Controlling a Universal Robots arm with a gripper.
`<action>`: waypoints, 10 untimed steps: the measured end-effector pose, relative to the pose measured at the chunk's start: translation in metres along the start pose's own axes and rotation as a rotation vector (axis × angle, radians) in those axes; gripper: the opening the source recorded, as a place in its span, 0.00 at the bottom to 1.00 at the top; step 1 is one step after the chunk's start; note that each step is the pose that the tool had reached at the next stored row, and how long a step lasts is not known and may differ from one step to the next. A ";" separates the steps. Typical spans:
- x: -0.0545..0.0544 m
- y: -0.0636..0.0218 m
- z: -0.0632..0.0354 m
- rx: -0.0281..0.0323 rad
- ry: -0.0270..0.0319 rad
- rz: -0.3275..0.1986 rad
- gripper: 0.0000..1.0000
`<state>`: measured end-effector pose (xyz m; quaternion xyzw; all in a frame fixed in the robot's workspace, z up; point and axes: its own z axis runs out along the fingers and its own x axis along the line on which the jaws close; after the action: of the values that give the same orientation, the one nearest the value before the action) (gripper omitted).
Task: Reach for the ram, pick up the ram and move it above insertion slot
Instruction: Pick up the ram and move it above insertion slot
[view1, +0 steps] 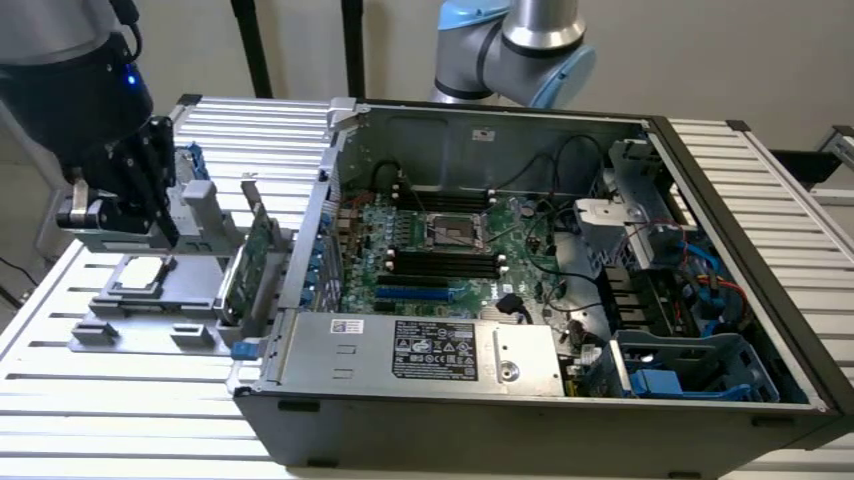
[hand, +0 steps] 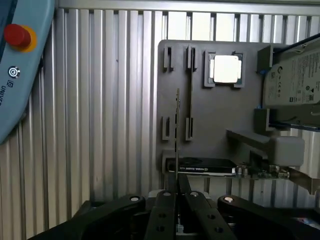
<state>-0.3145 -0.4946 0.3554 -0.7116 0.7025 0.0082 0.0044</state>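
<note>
The hand (hand: 176, 200) is pinched on the ram (hand: 177, 145), its two fingers (hand: 164, 212) pressed against the flat faces of the thin stick. In the wrist view the ram is seen edge-on, a narrow line running straight out from between the fingertips and hanging above the grey tray (hand: 200, 120). Its far end lies between the tray's pairs of slotted posts, beside the long groove (hand: 190, 90) that looks like its cradle. I cannot tell whether the stick is clear of the tray.

In the exterior view the hand (view1: 134, 215) stands over the tray (view1: 134, 325), which sits on the ribbed worktop (view1: 107, 420) just beside the computer case (view1: 534, 400), on the exterior view's left. The insertion slot (view1: 447, 262) is one of the parallel black sockets on the green board inside the case, well apart from the tray and beyond the case wall.

To carry well from here, the grip looks sound as long as the stick stays straight in line with the fingers; any twist would show as the edge widening. The card (view1: 254, 265) standing upright at the case-side edge of the tray rises between the hand and the case, so the ram should pass above it and above the case rim. Over the sockets, the stick's long edge should run parallel to them.
</note>
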 end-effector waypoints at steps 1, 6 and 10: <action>0.000 -0.0044 -0.0045 0.0000 -0.0001 0.000 0.13; 0.000 -0.0267 -0.0274 0.0001 -0.0001 0.000 0.13; -0.001 -0.0451 -0.0429 0.0001 -0.0002 0.000 0.13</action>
<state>-0.2691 -0.4937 0.3980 -0.7117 0.7025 0.0082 0.0045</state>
